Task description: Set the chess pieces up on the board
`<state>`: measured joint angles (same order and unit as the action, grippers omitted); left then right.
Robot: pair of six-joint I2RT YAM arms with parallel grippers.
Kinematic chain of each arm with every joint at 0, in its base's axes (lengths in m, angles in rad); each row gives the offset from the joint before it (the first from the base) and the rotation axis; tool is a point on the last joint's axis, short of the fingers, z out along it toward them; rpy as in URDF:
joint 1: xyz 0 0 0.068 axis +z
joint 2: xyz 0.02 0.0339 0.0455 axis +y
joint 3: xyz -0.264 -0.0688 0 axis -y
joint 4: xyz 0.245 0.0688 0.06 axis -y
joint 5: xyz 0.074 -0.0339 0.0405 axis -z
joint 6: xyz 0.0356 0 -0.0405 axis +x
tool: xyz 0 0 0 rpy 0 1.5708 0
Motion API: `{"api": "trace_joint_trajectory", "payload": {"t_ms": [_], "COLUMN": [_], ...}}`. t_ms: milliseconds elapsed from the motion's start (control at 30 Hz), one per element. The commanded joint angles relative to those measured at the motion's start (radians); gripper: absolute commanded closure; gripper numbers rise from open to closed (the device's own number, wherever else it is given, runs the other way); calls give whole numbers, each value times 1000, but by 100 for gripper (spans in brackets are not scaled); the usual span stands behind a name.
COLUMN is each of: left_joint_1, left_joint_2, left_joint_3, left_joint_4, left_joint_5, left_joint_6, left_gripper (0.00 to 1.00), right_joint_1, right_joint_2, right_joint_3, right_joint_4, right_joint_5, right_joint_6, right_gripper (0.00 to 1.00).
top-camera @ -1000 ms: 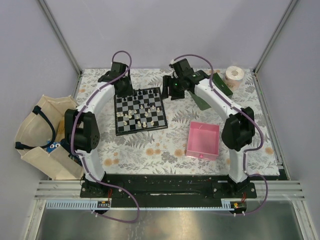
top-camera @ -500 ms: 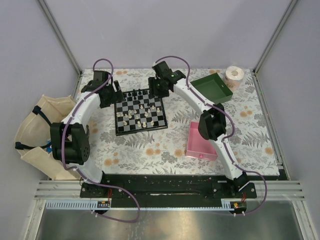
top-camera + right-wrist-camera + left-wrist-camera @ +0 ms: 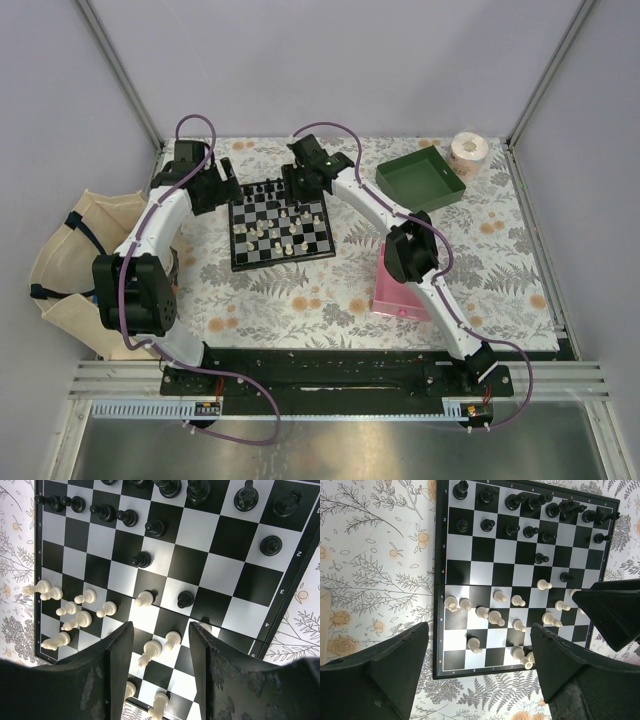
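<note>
Partly done. Black pieces (image 3: 535,502) mostly ranked in two rows along the edge of board (image 3: 492,552) farthest from left claw (image 3: 477,630), a few strayed mid-board. White pieces (image 3: 490,615) scattered just ahead of that wide, empty claw and beneath right claw (image 3: 161,626), half-open, gripping nothing; yet to be ranked. Tiny glossy turned figurines; flat shiny chequers; floral-print surface (image 3: 380,580).

The board (image 3: 506,551) is chequered in black and white within a black border. The chess pieces (image 3: 495,617) nearest the black left gripper (image 3: 479,629) are cream-white, and those beyond are black. The tablecloth (image 3: 380,580) is printed with grey ferns and orange flowers. One tray (image 3: 385,290) is coloured pink, another (image 3: 420,180) green.
</note>
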<state>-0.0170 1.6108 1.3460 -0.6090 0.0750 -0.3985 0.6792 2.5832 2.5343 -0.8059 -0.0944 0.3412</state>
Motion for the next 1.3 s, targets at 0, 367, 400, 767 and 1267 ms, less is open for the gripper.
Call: {"api": "trace_joint_trajectory", "payload": {"t_ms": [0,367,400,767,1267], "left_joint_1": [-1,-1,-1,-6,-190], "left_joint_2": [-29,-25,-25,-17,173], "left_joint_3": [-2,-1,1,10,238], "left_joint_4": [29,28,29,29,-40], "left_joint_5": [17,54,51,63,-47], "left_joint_6": [33,35,36,56,107], "left_gripper": [15,18,18,20,22], "right_joint_1": [2,0,2,2,-108], "right_joint_2": [-33,11,14,22,-388], "right_joint_3": [34,27,27,64,-221], "right_joint_4": [31,56,57,66,94], "right_joint_5": [33,38,44,76,142], "right_joint_6": [-18,-14,-16,-42,28], "right_gripper": [43,45,46,48,44]}}
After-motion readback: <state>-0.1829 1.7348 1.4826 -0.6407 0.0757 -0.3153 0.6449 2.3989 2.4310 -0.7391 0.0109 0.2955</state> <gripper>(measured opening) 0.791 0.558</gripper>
